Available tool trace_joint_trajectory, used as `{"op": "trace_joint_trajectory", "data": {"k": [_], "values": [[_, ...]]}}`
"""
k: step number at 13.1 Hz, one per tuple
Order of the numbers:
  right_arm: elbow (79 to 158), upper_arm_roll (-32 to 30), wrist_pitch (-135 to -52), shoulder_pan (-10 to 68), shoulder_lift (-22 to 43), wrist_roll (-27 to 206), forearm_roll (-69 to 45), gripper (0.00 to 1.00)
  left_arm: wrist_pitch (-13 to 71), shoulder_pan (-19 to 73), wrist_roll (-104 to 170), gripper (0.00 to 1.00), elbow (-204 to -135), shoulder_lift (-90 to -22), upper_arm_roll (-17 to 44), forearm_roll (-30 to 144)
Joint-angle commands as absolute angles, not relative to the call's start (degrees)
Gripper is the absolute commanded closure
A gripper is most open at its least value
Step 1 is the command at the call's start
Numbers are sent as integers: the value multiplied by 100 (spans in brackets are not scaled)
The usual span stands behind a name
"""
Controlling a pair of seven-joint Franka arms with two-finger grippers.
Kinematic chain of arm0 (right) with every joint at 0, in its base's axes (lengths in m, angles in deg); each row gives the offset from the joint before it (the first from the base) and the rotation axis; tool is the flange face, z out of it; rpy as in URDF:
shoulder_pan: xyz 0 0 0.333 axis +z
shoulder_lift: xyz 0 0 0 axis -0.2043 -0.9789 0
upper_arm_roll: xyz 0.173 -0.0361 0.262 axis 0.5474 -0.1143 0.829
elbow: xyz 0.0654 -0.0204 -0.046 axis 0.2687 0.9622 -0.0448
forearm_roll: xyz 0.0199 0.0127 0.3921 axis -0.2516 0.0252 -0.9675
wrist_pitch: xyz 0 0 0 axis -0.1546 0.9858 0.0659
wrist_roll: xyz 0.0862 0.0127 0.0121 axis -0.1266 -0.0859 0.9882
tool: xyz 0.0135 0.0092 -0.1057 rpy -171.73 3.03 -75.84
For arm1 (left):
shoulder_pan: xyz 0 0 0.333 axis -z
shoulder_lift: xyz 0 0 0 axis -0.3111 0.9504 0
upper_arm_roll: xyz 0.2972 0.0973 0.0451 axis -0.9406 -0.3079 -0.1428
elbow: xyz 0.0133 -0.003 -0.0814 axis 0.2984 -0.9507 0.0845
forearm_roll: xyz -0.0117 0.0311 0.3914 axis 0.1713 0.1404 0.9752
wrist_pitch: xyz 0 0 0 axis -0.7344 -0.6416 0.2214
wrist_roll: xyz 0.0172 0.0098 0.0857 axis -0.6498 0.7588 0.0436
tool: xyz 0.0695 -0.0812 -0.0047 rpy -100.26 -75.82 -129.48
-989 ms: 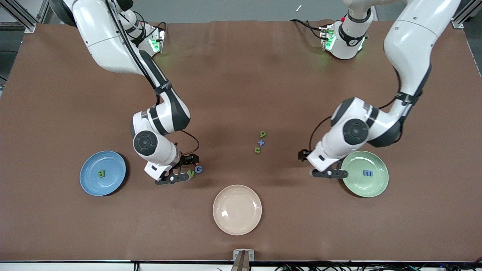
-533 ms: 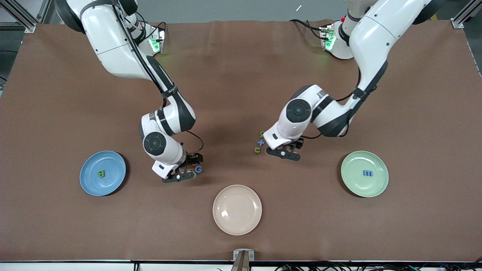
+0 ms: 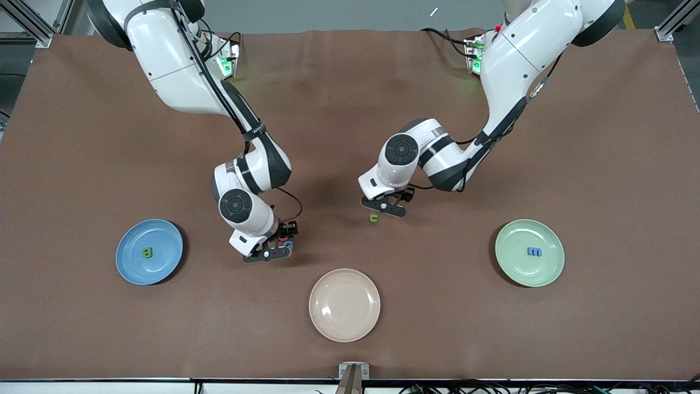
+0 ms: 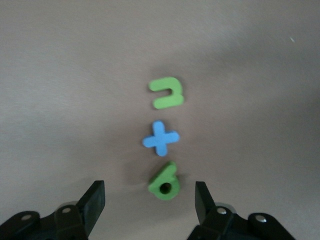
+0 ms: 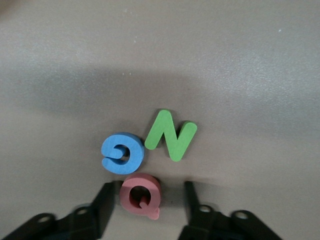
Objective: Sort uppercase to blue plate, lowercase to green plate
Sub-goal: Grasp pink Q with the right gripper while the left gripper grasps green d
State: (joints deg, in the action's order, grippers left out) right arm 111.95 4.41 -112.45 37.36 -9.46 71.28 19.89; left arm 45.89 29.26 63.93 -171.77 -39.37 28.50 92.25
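Observation:
My right gripper is low over the uppercase cluster, open, its jaws straddling the red round letter. One finger is close against that letter, the other stands apart. The blue G and green N lie just past it. My left gripper is open around the green q-like letter, with the blue x and green u in a row past it. The blue plate holds a green B. The green plate holds a blue m.
A beige plate sits near the table's front edge, between the two coloured plates and nearer the camera than both letter clusters. Brown mat covers the table.
My left arm swung from the green plate to over the lowercase row. My right gripper slid along the uppercase cluster and its jaws narrowed around the red letter.

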Motion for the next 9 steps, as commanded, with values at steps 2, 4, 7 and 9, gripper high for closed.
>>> {"op": "trace_joint_trajectory", "data": {"k": [2, 4, 7, 9], "values": [[11256, 425, -11306, 3754, -915, 7020, 2021, 84, 4681, 3096, 6464, 23, -17054, -3697, 2806, 9588], [11248, 425, -11253, 3693, -880, 7011, 2013, 98, 4760, 3193, 6473, 24, -17062, -3653, 2798, 9588], [11178, 398, -11157, 3221, -732, 7117, 2013, 100, 4760, 3201, 6403, 37, -17063, -3591, 2798, 9597], [10976, 398, -10763, 2764, -590, 7641, 2013, 100, 4760, 3193, 6376, 42, -17054, -3591, 2798, 9597]]}}
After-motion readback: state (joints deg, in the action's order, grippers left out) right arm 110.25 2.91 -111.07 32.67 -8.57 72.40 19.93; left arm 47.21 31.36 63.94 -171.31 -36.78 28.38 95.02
